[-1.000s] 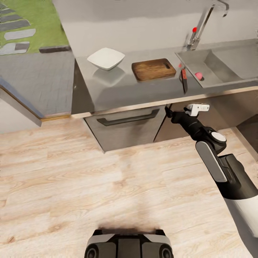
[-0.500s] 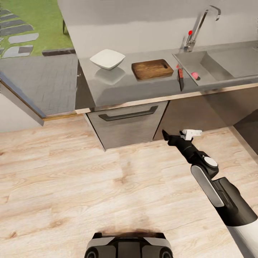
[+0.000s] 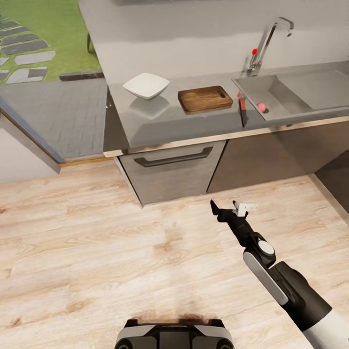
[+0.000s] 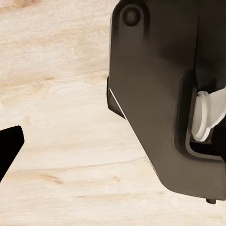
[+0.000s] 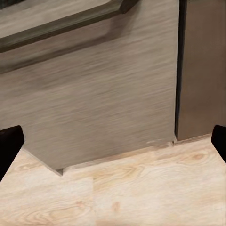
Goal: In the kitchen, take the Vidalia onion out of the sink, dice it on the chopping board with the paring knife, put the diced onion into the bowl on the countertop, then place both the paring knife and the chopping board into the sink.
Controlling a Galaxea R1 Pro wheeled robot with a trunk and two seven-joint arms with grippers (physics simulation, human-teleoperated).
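Head view: my right gripper hangs over the floor, jaws spread and empty, well short of the countertop. The onion sits in the sink, probably by the drain. My left jaws: cannot tell. I should close in squarely before reaching. No writing is readable.

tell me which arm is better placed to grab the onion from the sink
Probably the right. The right gripper is raised ahead toward the cabinets, jaws open, on the same side as the Vidalia onion in the sink. It remains well short of the counter.
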